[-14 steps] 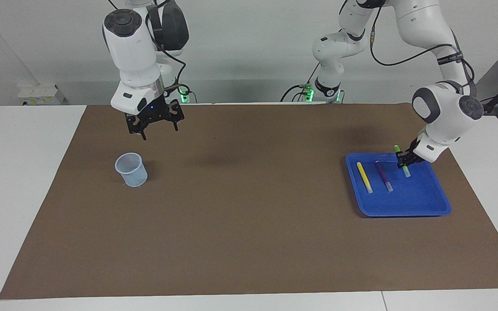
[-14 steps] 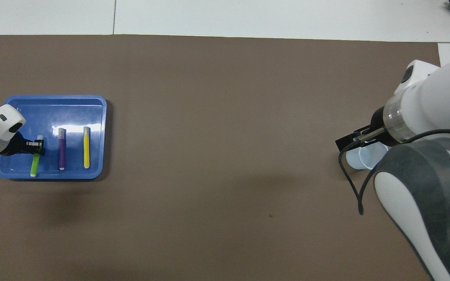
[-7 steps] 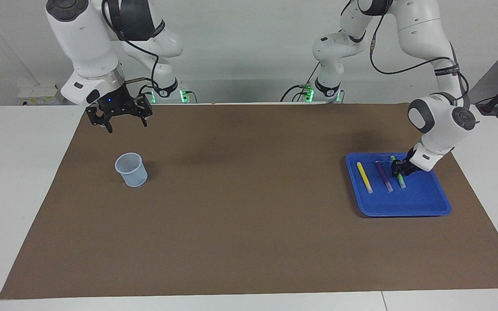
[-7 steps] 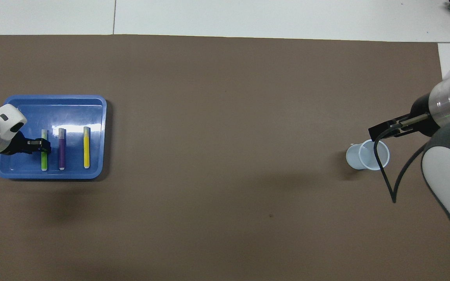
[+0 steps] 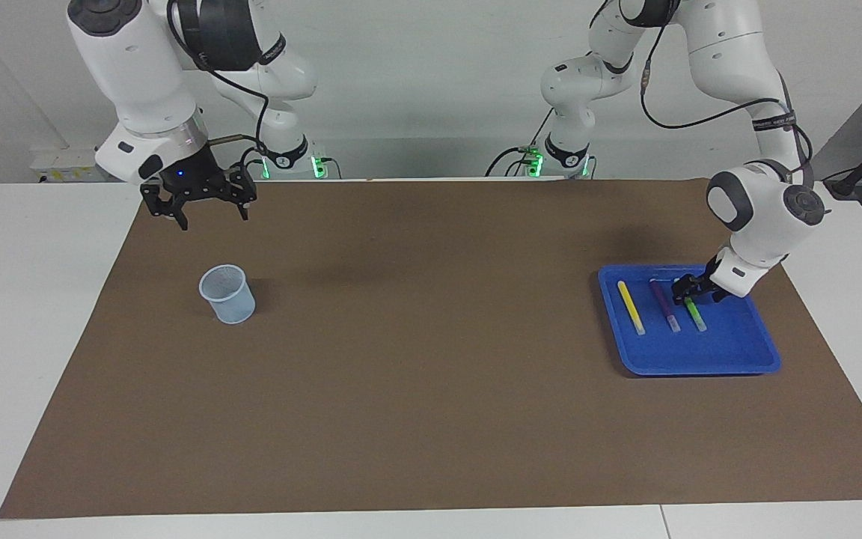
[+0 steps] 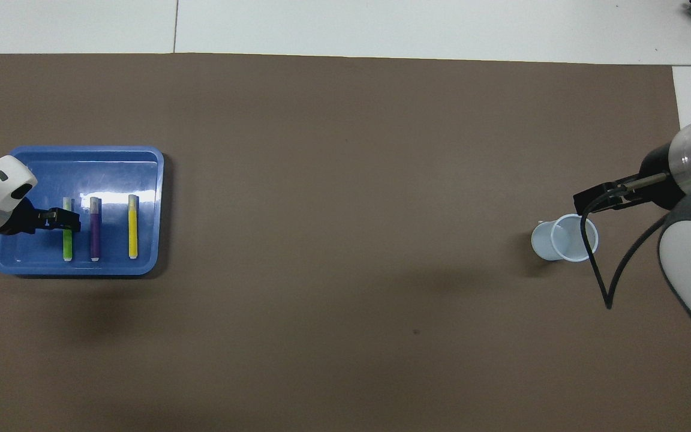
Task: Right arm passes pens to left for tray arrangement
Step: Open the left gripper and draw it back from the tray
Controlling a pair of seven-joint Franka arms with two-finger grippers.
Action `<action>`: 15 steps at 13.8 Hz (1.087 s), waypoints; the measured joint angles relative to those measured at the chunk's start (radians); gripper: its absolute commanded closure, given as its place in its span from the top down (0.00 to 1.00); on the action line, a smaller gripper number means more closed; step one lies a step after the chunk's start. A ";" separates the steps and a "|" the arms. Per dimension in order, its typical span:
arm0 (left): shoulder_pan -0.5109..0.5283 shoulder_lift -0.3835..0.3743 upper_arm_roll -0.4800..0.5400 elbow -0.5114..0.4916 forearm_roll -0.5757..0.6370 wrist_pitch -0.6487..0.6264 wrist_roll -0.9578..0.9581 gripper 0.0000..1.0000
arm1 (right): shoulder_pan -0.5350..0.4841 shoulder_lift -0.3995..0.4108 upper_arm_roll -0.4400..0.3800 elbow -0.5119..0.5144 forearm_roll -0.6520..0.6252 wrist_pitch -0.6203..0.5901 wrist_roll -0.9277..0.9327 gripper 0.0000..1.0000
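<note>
Three pens lie side by side in the blue tray (image 5: 700, 355) (image 6: 81, 151) at the left arm's end of the table: yellow pen (image 5: 631, 308) (image 6: 133, 231), purple pen (image 5: 665, 307) (image 6: 95, 234) and green pen (image 5: 697, 314) (image 6: 68, 243). My left gripper (image 5: 688, 290) (image 6: 62, 219) is low in the tray, open, its fingers straddling the green pen's upper part; the pen rests flat on the tray floor. My right gripper (image 5: 210, 217) (image 6: 603, 198) hangs open and empty in the air over the mat at the right arm's end, near the cup.
A small pale plastic cup (image 5: 227, 294) (image 6: 564, 239) stands upright on the brown mat (image 5: 416, 337) toward the right arm's end. A black cable loops down from the right arm's wrist (image 6: 597, 270). White tabletop borders the mat.
The left gripper lowered the tilted green pen flat into the tray beside the purple one and opened. The right arm swung back from above the cup toward its own base.
</note>
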 measured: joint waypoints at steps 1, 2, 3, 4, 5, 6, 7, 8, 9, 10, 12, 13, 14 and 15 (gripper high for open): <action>-0.001 0.000 -0.002 0.022 0.000 -0.032 0.000 1.00 | 0.000 0.000 0.000 0.000 0.000 -0.007 0.001 1.00; -0.001 0.000 -0.004 0.044 0.000 -0.060 0.000 1.00 | 0.001 -0.001 0.000 0.001 0.000 -0.013 0.001 1.00; -0.002 0.000 -0.006 0.061 0.000 -0.080 0.000 1.00 | 0.001 -0.003 0.001 0.001 0.000 -0.015 0.001 1.00; -0.002 0.000 -0.007 0.074 0.000 -0.097 -0.001 1.00 | 0.002 -0.004 0.002 0.002 0.000 -0.020 0.001 1.00; -0.002 0.000 -0.007 0.089 0.000 -0.116 -0.004 1.00 | 0.006 -0.005 0.003 0.004 0.001 -0.032 0.001 1.00; -0.002 0.000 -0.008 0.109 0.000 -0.138 -0.012 1.00 | 0.015 -0.007 0.004 0.005 0.001 -0.042 0.001 1.00; -0.002 -0.001 -0.009 0.132 0.000 -0.163 -0.026 1.00 | 0.026 -0.008 0.004 0.005 0.001 -0.047 0.003 1.00; -0.003 -0.001 -0.010 0.158 0.000 -0.187 -0.040 1.00 | 0.038 -0.009 -0.001 0.005 0.001 -0.049 0.006 1.00; -0.004 -0.002 -0.012 0.180 0.000 -0.204 -0.048 1.00 | 0.058 -0.009 -0.016 0.005 0.001 -0.049 0.007 1.00; -0.006 -0.003 -0.013 0.197 0.000 -0.211 -0.053 1.00 | 0.081 -0.009 -0.039 0.005 0.001 -0.049 0.008 1.00; -0.014 -0.012 -0.015 0.219 0.000 -0.215 -0.061 1.00 | 0.104 -0.009 -0.064 0.005 0.001 -0.049 0.008 1.00; -0.020 -0.022 -0.018 0.229 0.000 -0.225 -0.062 1.00 | 0.106 -0.009 -0.068 0.005 0.001 -0.049 0.008 1.00; -0.032 -0.036 -0.019 0.243 0.000 -0.239 -0.065 1.00 | 0.107 -0.009 -0.069 0.005 0.001 -0.049 0.008 1.00; -0.047 -0.052 -0.020 0.257 0.000 -0.257 -0.074 1.00 | 0.107 -0.009 -0.069 0.005 0.001 -0.049 0.008 1.00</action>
